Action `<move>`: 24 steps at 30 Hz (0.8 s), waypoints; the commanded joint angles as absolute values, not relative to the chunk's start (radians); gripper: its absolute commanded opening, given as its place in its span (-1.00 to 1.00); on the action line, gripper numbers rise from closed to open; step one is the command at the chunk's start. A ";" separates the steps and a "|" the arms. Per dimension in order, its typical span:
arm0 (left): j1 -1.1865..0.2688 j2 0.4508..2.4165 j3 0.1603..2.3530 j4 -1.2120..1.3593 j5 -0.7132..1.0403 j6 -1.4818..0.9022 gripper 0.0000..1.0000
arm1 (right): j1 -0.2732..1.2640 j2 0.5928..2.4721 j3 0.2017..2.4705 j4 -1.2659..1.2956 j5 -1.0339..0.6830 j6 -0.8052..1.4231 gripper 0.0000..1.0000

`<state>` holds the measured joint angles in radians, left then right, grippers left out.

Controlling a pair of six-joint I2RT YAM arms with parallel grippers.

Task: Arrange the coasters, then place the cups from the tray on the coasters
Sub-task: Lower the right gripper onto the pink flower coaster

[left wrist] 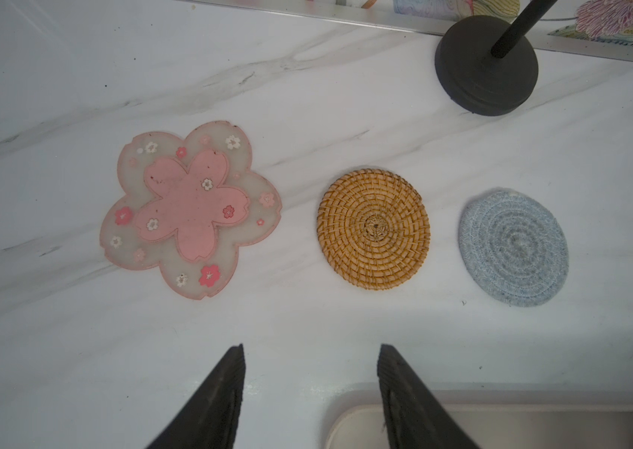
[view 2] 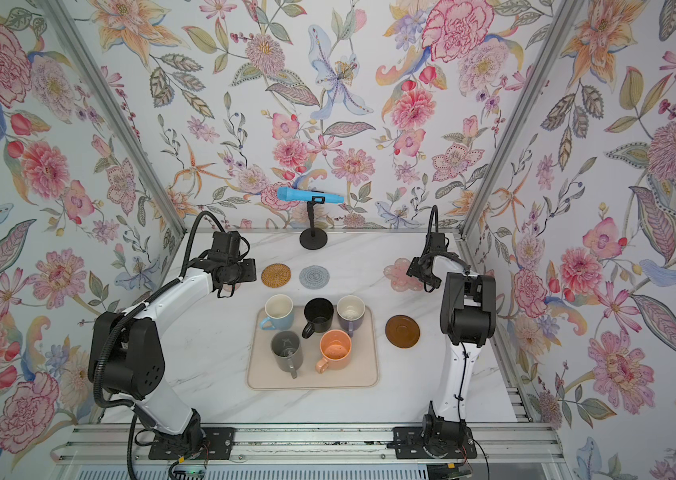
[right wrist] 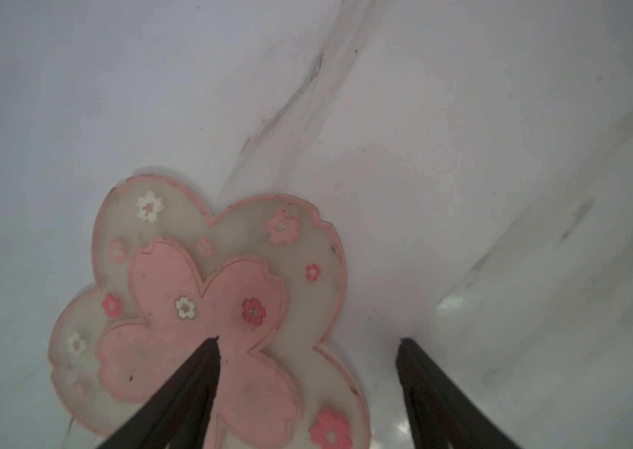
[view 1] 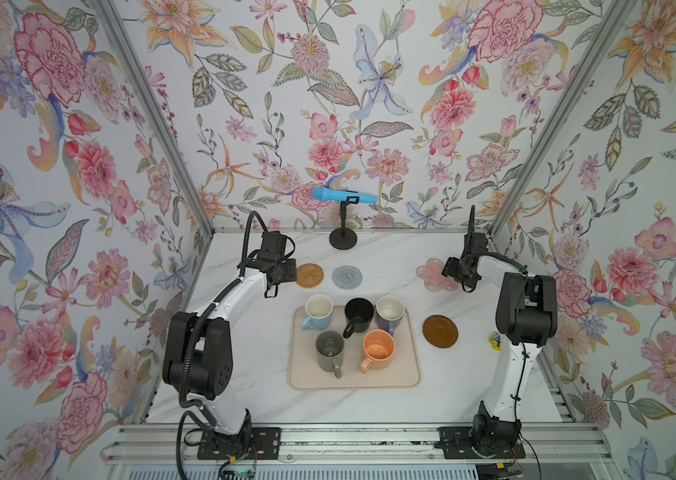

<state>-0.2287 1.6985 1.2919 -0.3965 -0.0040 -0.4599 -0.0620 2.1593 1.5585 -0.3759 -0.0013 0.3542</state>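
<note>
Five cups stand on the beige tray: light blue, black, purple, grey and orange. Behind the tray lie a rattan coaster and a grey-blue coaster. A brown disc coaster lies right of the tray. My left gripper hangs open and empty above the table, near a pink flower coaster that the arm hides in both top views. My right gripper is open low over another pink flower coaster, one finger above it, the other beside its edge.
A black round stand base carrying a blue handle sits at the back wall, close behind the coasters. A small yellow object lies by the right arm. Floral walls close in the table on three sides.
</note>
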 commanded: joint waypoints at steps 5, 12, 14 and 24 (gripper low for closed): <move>-0.217 1.700 1.306 -0.398 0.000 -0.464 0.17 | -0.042 2.203 1.580 -0.403 -0.066 0.313 0.46; -0.217 1.700 1.304 -0.398 0.000 -0.465 0.17 | -0.012 2.247 1.629 -0.440 -0.123 0.287 0.41; -0.216 1.696 1.301 -0.398 -0.007 -0.464 0.16 | 0.000 2.252 1.638 -0.456 -0.120 0.279 0.40; -0.198 1.658 1.276 -0.381 -0.015 -0.468 0.12 | 0.078 2.252 1.635 -0.538 -0.056 0.248 0.41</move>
